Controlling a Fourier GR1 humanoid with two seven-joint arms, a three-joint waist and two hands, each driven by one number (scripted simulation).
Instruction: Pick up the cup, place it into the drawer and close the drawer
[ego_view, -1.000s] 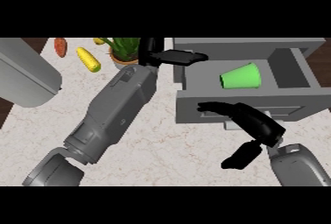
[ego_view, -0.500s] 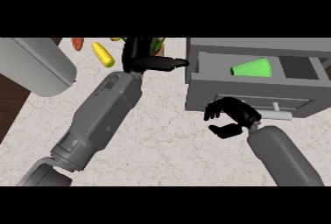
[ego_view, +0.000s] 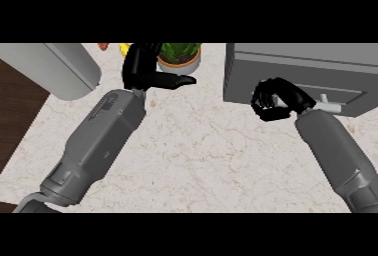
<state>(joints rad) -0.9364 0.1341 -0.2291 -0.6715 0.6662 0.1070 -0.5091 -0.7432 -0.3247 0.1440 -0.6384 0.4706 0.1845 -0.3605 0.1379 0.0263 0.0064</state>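
Pale marbled counter (ego_view: 199, 150), dark floor along its left edge. Right hand (ego_view: 275, 100) is clenched, fingers curled in with nothing seen in them, and it rests against the grey drawer (ego_view: 354, 95) front, just left of the handle (ego_view: 328, 105). Left hand (ego_view: 146, 67) is released — fingers straight, thumb out toward the potted plant (ego_view: 179, 54). Drawer interior is hidden, so the cup is out of sight — its place cannot be told. Grey appliance (ego_view: 59, 70) stands at far left.

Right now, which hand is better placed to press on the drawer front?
Right: the right hand is curled at the drawer front; the left hand is off beside the potted plant.
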